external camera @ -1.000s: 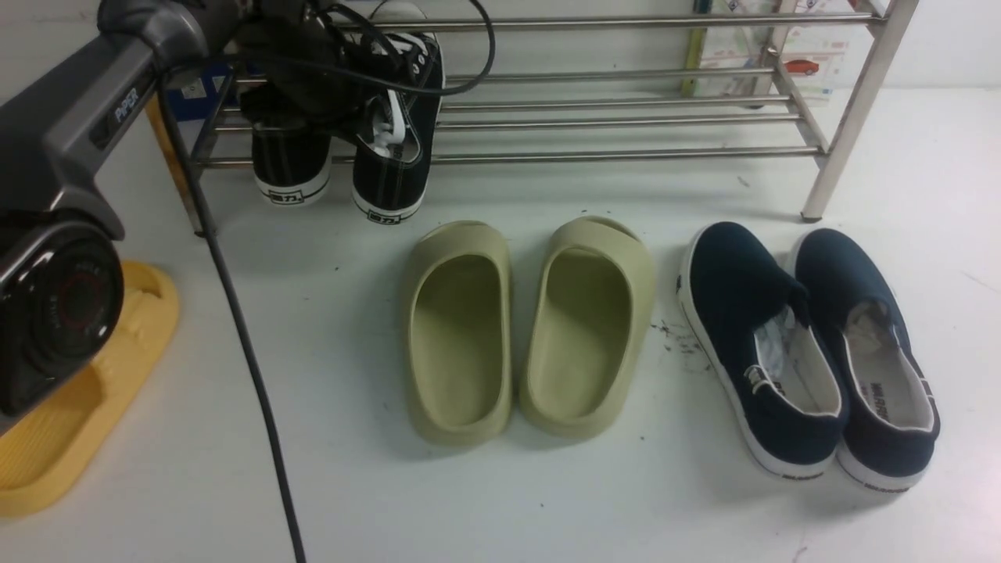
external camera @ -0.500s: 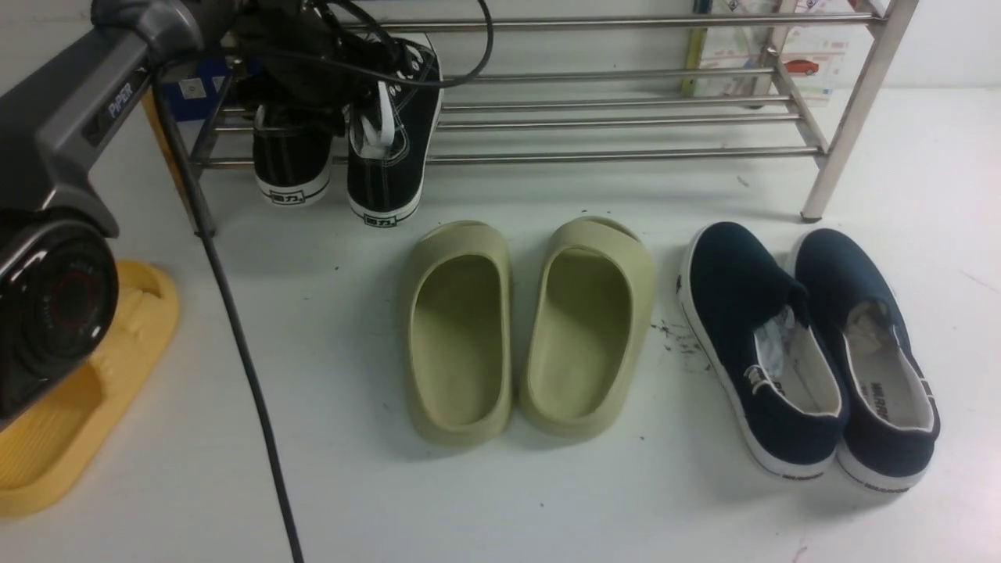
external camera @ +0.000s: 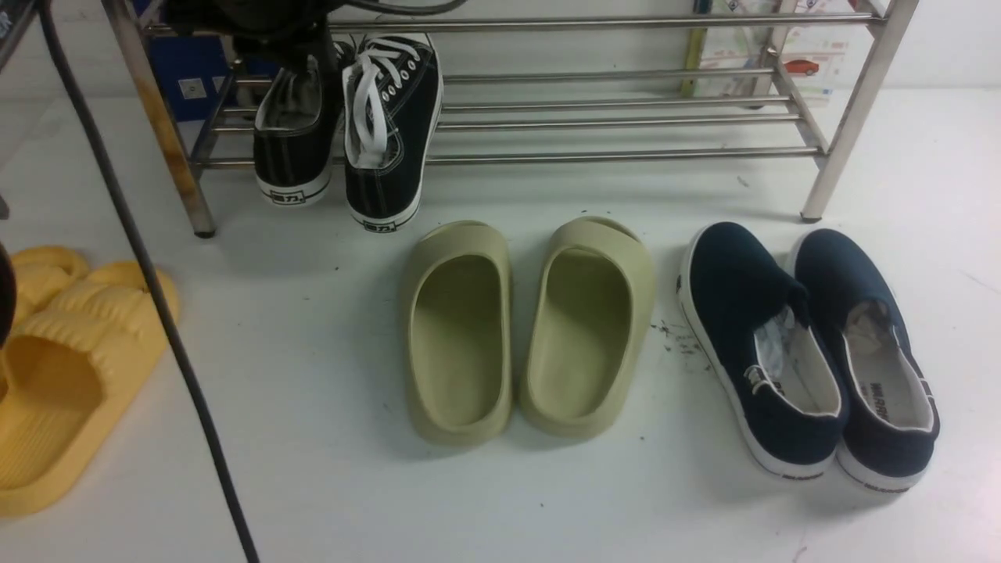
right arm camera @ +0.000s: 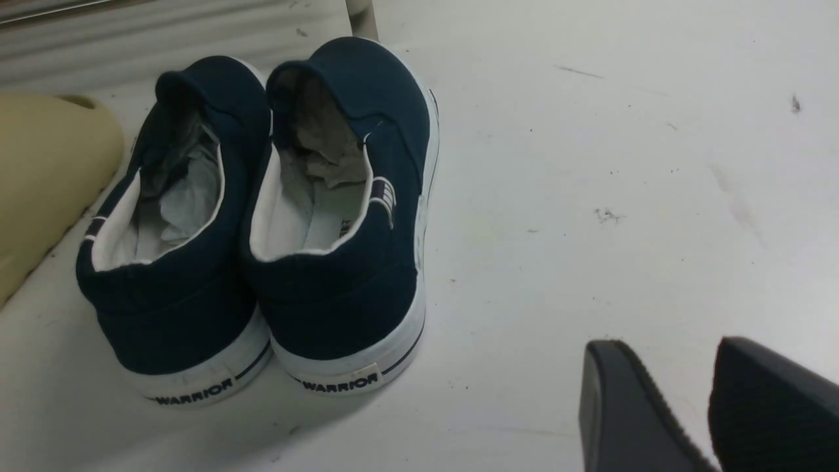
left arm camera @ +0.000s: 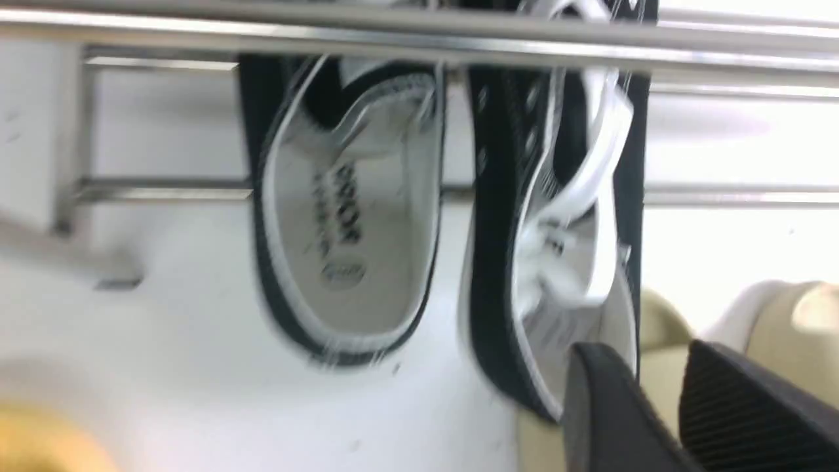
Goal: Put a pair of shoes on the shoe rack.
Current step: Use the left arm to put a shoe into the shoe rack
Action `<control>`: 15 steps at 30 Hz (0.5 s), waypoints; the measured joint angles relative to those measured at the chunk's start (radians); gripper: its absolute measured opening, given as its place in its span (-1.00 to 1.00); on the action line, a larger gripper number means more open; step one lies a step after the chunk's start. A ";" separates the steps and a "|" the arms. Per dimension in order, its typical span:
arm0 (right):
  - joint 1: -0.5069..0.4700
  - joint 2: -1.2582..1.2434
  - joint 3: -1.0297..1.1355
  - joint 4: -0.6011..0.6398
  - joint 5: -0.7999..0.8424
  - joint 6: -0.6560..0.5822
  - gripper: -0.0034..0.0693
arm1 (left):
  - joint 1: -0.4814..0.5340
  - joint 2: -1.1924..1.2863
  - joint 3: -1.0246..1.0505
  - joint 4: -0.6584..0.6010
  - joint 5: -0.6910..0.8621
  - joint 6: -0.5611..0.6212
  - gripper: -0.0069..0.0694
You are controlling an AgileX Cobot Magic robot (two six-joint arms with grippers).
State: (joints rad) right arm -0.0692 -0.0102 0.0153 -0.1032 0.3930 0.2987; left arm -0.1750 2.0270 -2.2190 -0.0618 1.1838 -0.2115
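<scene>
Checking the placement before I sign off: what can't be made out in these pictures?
Left sneaker toe: front view, hidden behind the left arm.
Insole print: left wrist view, motion-blurred.
Yellow slides: front view, cut by the left edge.
Rack top: front view, out of frame.

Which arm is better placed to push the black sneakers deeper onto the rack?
Left. The left tool hangs just by the black sneakers on the rack; the right tool is away beside the navy slip-ons.

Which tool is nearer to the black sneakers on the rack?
Left. The left tool hangs close by the black sneakers; the right tool is well apart from them, near the navy slip-ons.
</scene>
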 joint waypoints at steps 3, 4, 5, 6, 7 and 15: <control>0.000 0.000 0.000 0.000 0.000 0.000 -0.25 | 0.000 -0.037 0.000 0.029 0.061 0.004 -0.56; 0.000 0.000 0.000 0.000 0.000 0.000 -0.24 | 0.000 -0.044 0.000 0.033 0.065 0.007 -0.60; 0.000 0.000 0.000 0.000 0.000 0.000 -0.24 | 0.000 -0.057 0.006 0.037 0.065 0.009 -0.65; 0.000 0.000 0.000 0.000 0.000 0.000 -0.24 | 0.000 -0.074 0.023 0.038 0.065 0.011 -0.69; 0.000 0.000 0.000 0.000 0.000 0.000 -0.24 | 0.000 -0.077 0.027 0.038 0.065 0.011 -0.70; 0.000 0.000 0.000 0.000 0.000 0.000 -0.24 | -0.104 -0.173 0.432 0.037 0.025 0.015 -0.84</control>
State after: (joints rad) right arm -0.0692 -0.0102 0.0153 -0.1032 0.3930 0.2987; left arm -0.2788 1.8544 -1.7874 -0.0243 1.2090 -0.1968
